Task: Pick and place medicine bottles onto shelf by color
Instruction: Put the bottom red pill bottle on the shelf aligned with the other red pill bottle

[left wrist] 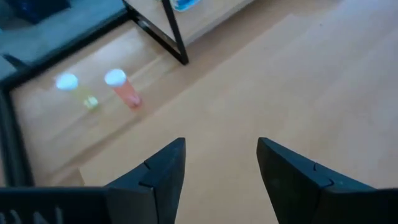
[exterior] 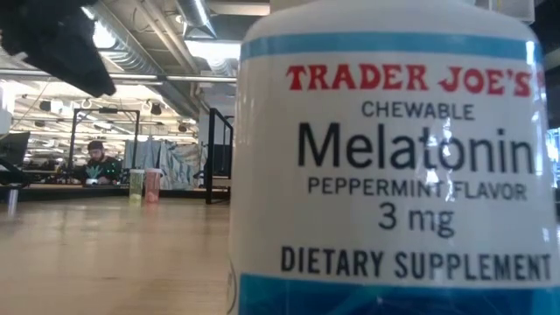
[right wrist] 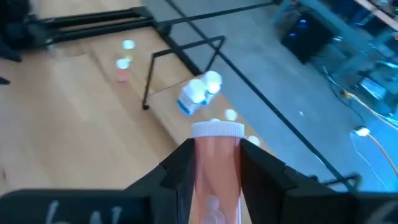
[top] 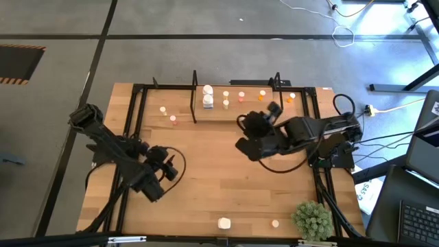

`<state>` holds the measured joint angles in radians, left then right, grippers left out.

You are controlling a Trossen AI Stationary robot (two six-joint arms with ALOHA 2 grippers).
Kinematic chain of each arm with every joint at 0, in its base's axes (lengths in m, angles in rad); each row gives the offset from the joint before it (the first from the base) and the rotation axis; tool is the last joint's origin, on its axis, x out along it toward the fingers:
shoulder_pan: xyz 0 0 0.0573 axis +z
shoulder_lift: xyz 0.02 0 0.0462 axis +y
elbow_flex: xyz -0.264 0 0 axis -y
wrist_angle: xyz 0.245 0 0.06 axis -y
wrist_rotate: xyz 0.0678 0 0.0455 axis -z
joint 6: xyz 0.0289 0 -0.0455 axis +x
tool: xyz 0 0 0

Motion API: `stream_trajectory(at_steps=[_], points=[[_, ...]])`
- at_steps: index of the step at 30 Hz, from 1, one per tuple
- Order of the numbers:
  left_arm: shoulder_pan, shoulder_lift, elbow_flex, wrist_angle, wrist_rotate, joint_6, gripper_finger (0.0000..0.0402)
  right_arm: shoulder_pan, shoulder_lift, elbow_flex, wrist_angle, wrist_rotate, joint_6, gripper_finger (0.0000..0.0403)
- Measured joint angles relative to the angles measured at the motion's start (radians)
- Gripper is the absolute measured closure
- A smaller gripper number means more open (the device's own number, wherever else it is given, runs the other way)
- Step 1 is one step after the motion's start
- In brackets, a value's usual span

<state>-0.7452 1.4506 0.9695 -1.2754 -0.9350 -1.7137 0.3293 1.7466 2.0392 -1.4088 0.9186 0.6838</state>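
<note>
Large white "Melatonin" supplement bottle (exterior: 394,166) fills the low view at the wooden surface's (top: 219,178) near edge.
Right tool (right wrist: 216,165) pinches a pink, white-capped medicine bottle (right wrist: 216,168) just before the black-framed shelf (top: 233,110), where white and orange bottles stand. Left tool (left wrist: 221,168) hangs spread and empty near two small bottles (left wrist: 121,87).

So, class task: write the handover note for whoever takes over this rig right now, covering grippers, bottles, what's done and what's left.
Right gripper: fingers shut on a pink bottle with a white cap, held near the shelf.
Left gripper: open, empty, over bare table at the left.
Done: two white bottles and several small pale and orange ones are on the shelf.
Left: place the held bottle; two small bottles stand left of the shelf; a white bottle and a small one wait at the near edge by the plant.
</note>
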Motion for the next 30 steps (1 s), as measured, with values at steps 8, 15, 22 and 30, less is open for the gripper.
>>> stream_trajectory(at_steps=[8,15,22,30], points=[[0.138,-0.028,0.0,0.003,-0.001,0.15,0.0208,0.069,-0.03,-0.134,-0.14,0.177,0.37,0.0289],[0.192,-0.087,0.0,0.008,-0.006,0.233,0.0208,0.081,-0.147,-0.411,-0.052,0.231,0.574,0.0289],[0.205,-0.122,0.0,0.011,-0.023,0.233,0.0208,0.082,-0.273,-0.717,0.3,0.362,0.504,0.0296],[0.205,-0.123,0.0,0.033,-0.025,0.232,0.0208,0.081,-0.31,-1.042,0.651,0.469,0.482,0.0298]])
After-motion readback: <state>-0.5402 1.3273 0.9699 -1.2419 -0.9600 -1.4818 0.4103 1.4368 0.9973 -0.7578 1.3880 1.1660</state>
